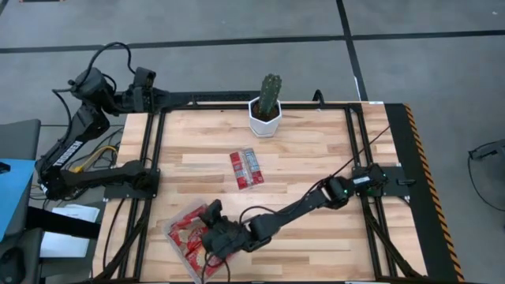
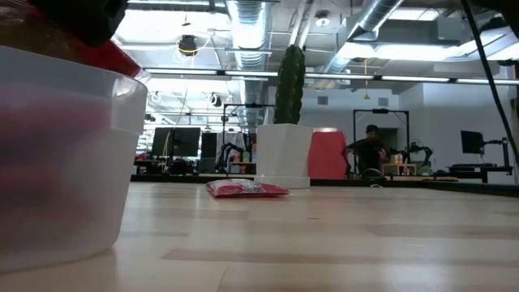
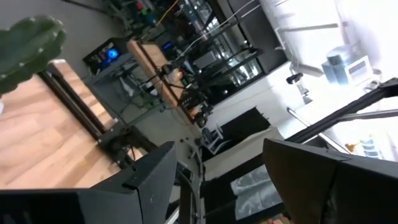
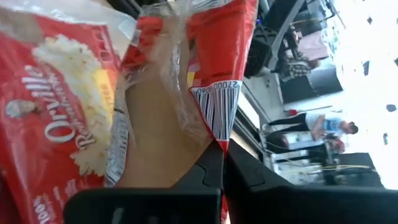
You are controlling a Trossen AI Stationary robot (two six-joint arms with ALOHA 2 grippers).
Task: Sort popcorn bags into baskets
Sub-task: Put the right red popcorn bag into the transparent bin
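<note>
My right gripper reaches over the clear plastic tray at the table's near left and is shut on a red popcorn bag with a yellow-orange picture. Several red bags lie in the tray. In the low view the tray's wall fills the left, with the held bag's red edge just above its rim. One red popcorn bag with a silver-white middle lies flat mid-table, also seen in the low view. My left gripper waits open off the table's far left corner. My right gripper pinches the popcorn bag between its two shut fingers at an end edge beside the barcode. The crinkled clear seam and the red wrapper spread away from the fingertips. In the low view the bag sits above the tray's rim; its lower part is hidden.
A white hexagonal pot with a green cactus stands at the table's far edge, middle. A black frame runs along the table's sides. Bare wood lies to the right of the flat popcorn bag. A person shows in the room behind.
</note>
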